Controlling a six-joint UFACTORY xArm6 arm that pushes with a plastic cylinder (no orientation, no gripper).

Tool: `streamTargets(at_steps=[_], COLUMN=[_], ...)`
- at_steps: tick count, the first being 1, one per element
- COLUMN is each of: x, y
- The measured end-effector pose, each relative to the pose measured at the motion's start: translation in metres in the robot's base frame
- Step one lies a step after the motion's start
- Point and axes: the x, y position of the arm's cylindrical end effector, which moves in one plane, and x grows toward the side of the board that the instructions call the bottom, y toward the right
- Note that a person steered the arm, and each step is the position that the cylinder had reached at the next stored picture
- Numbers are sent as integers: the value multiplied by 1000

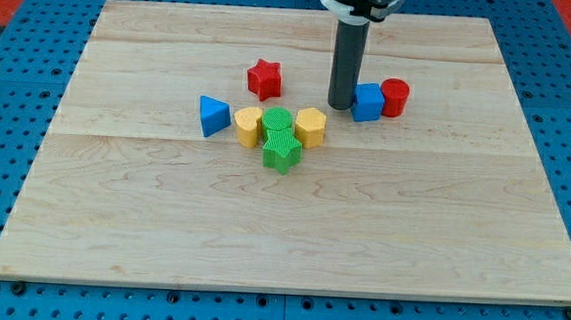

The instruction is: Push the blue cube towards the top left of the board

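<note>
The blue cube (368, 102) sits right of the board's centre, in its upper half. A red cylinder (395, 96) touches its right side. My tip (340, 106) stands on the board at the cube's left side, touching it or nearly so. The rod rises from there to the view's top.
A red star (264, 79) lies left of the tip. Below it a cluster sits: a blue triangle (211, 115), a yellow block (247, 126), two green blocks (281, 140) and a yellow hexagon (310, 127). The wooden board (282, 228) lies on a blue pegboard.
</note>
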Motion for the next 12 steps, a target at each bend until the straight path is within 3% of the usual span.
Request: streamTargets(at_steps=[3,9,12], x=[-21,-11,112], y=[19,60,71])
